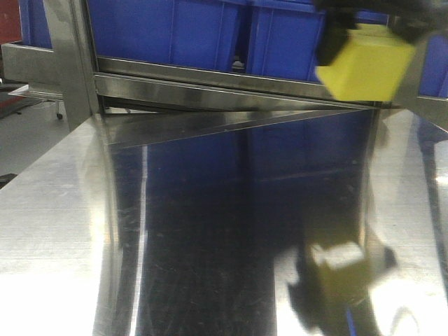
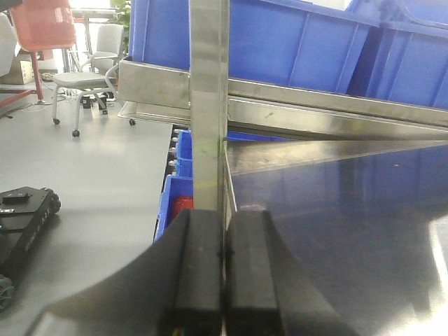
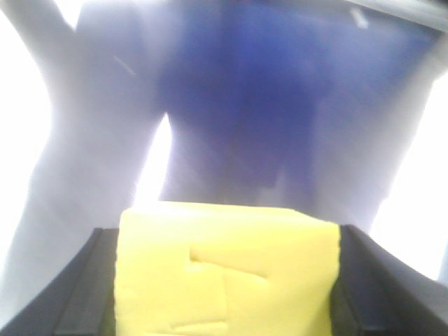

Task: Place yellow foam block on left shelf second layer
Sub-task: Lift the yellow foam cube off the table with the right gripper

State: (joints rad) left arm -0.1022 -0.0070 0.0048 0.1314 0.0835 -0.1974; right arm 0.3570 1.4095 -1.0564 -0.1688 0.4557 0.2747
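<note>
The right claw (image 3: 227,297) is closed on the yellow foam block (image 3: 224,259). Its two black fingers (image 3: 80,287) press the block's sides at 9 and 3 o'clock, spread as wide as the block. The face turned to the wrist camera has shallow square dents. Beyond it, toward 12 o'clock, there is only a blurred blue and pale wash.

In the front view the block (image 1: 367,61) hangs at about 2 o'clock, tilted, one corner pointing down. The dark claw parts sit against its top and left side. It is clear of the table (image 1: 56,231), in front of the blue bins (image 1: 210,35) and level with the steel shelf rail (image 1: 210,82) beneath them. A dim yellow reflection of the block lies on the shiny table top at 5 o'clock.

The left claw (image 2: 222,280) is empty. Its two black fingers (image 2: 199,273) are pressed together, with only a seam between them. Straight ahead at 12 o'clock stands an upright steel post (image 2: 208,105). The rail and the bins run off from it toward 2 o'clock, and the mirror-like table top spreads out at 3 o'clock. Another blue bin (image 2: 183,154) sits low down just left of the post. At 10 o'clock, on the grey floor, is an office chair (image 2: 84,77) with a red crate-like thing (image 2: 45,24) above it. A black wheeled unit (image 2: 24,217) lies at 8 o'clock.
</note>
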